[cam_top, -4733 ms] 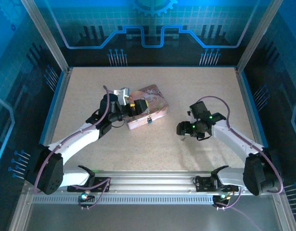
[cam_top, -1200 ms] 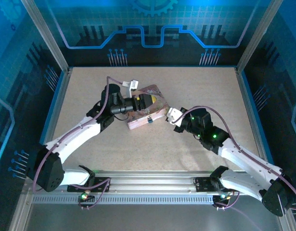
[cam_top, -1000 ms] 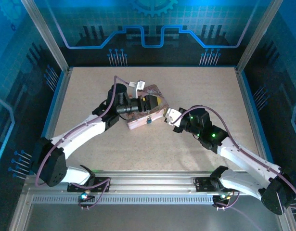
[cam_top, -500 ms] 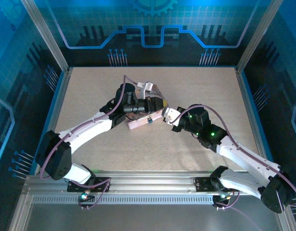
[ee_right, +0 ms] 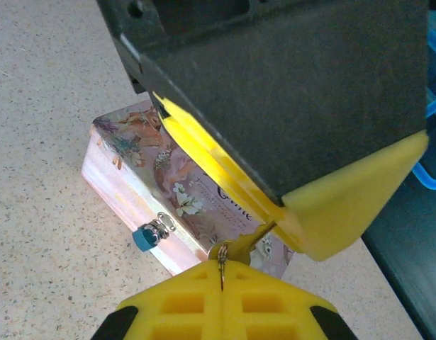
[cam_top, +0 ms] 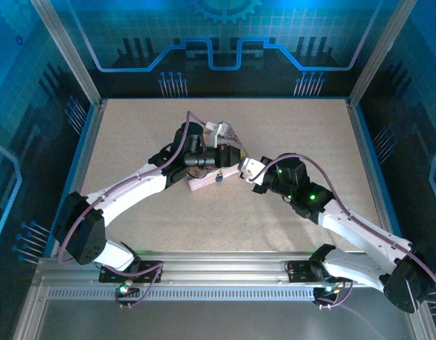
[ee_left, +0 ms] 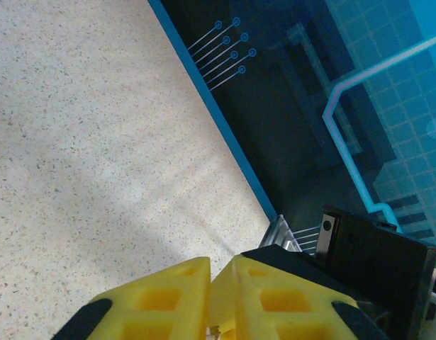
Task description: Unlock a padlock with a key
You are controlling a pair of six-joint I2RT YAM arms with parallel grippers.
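The two arms meet over the middle of the speckled table [cam_top: 295, 134], right above the pink illustrated tin [ee_right: 129, 159]. The right gripper [ee_right: 222, 275] has its yellow fingers [ee_right: 267, 297] pressed flat together, and the key [ee_right: 244, 239], a thin dark sliver with a small ring at its lower end, sticks up out of the seam between them. From there the key slants up and to the right until its far end touches the tip of the left gripper [ee_left: 210, 273], which hangs just above the right one in the right wrist view. The left gripper's yellow fingers [ee_left: 288, 297] are still slightly apart, closing (a tiny metallic speck sits low in their gap, but whether they actually pinch the key cannot be told). The padlock [ee_right: 149, 234], with a blue body and a small silvery shackle, hangs from the clasp on the tin's front wall, below and to the left of the key and clear of both grippers. The tin lies flat on the table with its lid shut
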